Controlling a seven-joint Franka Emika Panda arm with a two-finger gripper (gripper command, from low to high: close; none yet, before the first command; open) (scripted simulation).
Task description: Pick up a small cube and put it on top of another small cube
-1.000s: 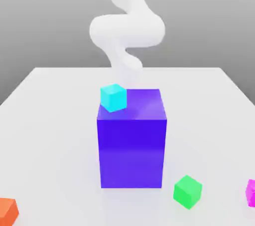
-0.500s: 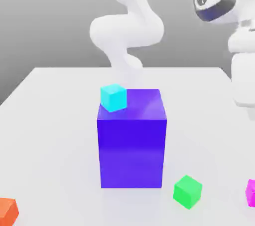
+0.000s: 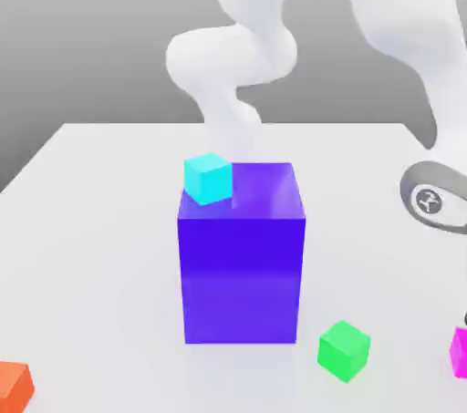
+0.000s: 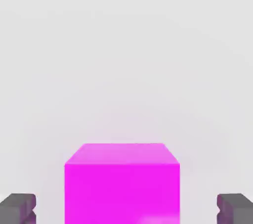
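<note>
Now, line by line:

Change: over the last second the arm (image 3: 410, 46) has swung in from the exterior view's right and dropped low; its wrist joint, high in that view half a second ago, now sits down near the table (image 3: 91, 220), just above the magenta cube (image 3: 459, 352).

Meaning for the task: this reads as the approach to a grasp. The magenta cube looks to be the one chosen for pick-up; lifting and stacking are not yet done.

Jaws: apart. In the hand view the two dark fingertips (image 4: 18, 208) stand wide on either side of the magenta cube (image 4: 121, 183), with clear table showing between each tip and the cube's sides. Nothing is gripped.

Gripper (image 4: 126, 209): centred over the cube, which lies squarely between the tips.

Arm pose: base link rises behind the tall blue block (image 3: 241, 256), loops up out of the exterior view, and the forearm comes steeply down on the exterior view's right.

Task cube position: resting on the table at the exterior view's right edge, near the front.

Other small cubes: green cube (image 3: 344, 349) just left of the magenta one; orange cube (image 3: 14, 386) at the front left corner; cyan cube (image 3: 208, 177) on top of the blue block, at its left edge.

Next move, as a judgement: a short further descent, then closing.
</note>
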